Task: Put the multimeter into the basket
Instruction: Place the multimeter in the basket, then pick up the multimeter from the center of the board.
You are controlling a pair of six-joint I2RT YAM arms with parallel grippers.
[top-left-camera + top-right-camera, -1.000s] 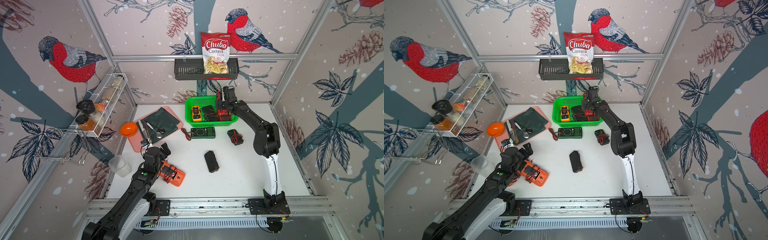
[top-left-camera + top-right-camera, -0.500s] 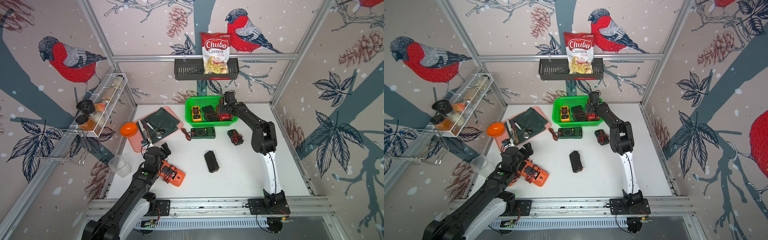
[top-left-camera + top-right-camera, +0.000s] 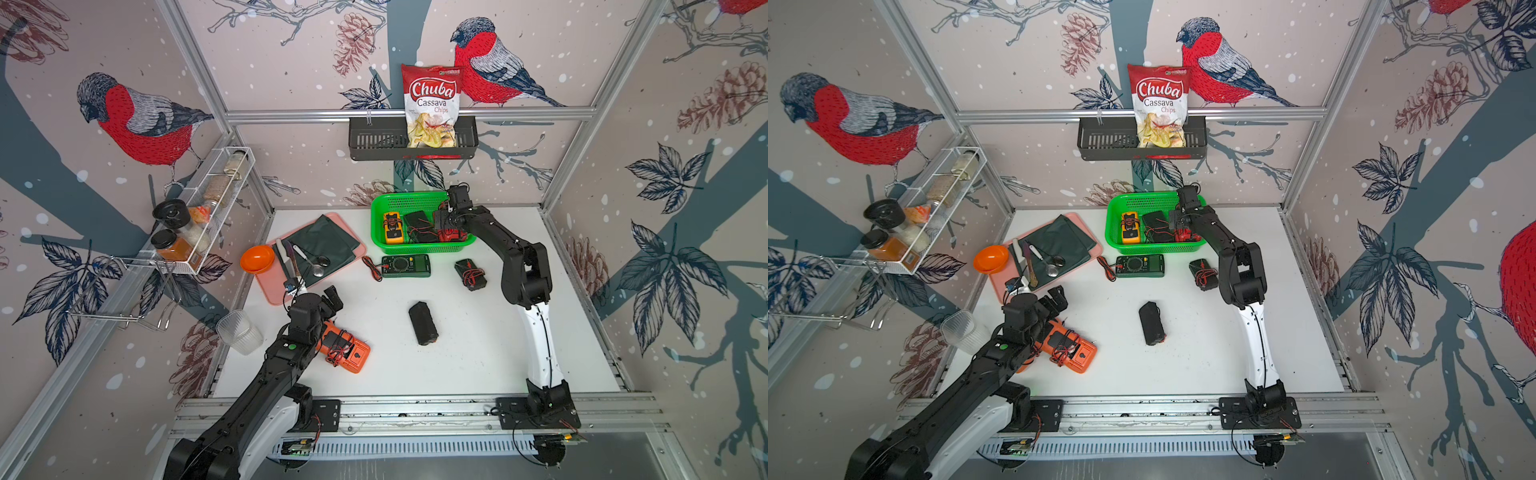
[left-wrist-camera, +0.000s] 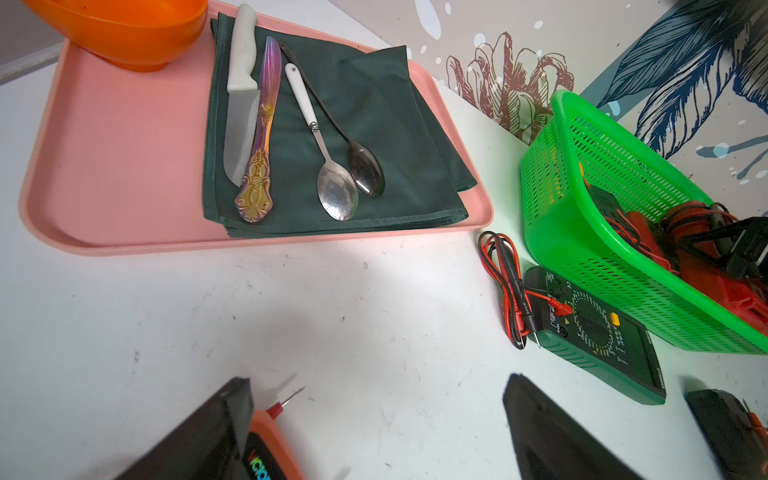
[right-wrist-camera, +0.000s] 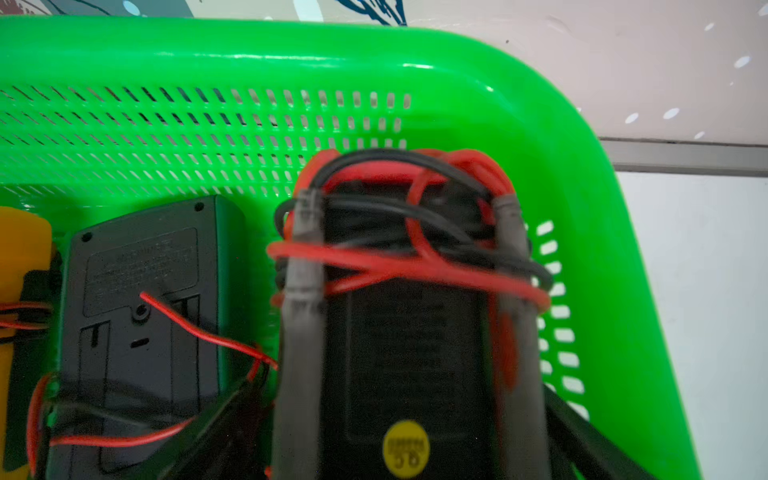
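Observation:
The green basket stands at the back of the table. Inside it a red multimeter lies face down at the right end, wrapped in red and black leads. My right gripper is down in the basket, open, its fingers either side of that multimeter. My left gripper hovers open over bare table, beside an orange multimeter.
A yellow meter and a dark one also lie in the basket. On the table are a green meter, a small black one and a black one. A pink tray with cutlery sits left.
My right gripper has lowered the red multimeter into the basket's right end and opened its jaws. The left arm has not moved.

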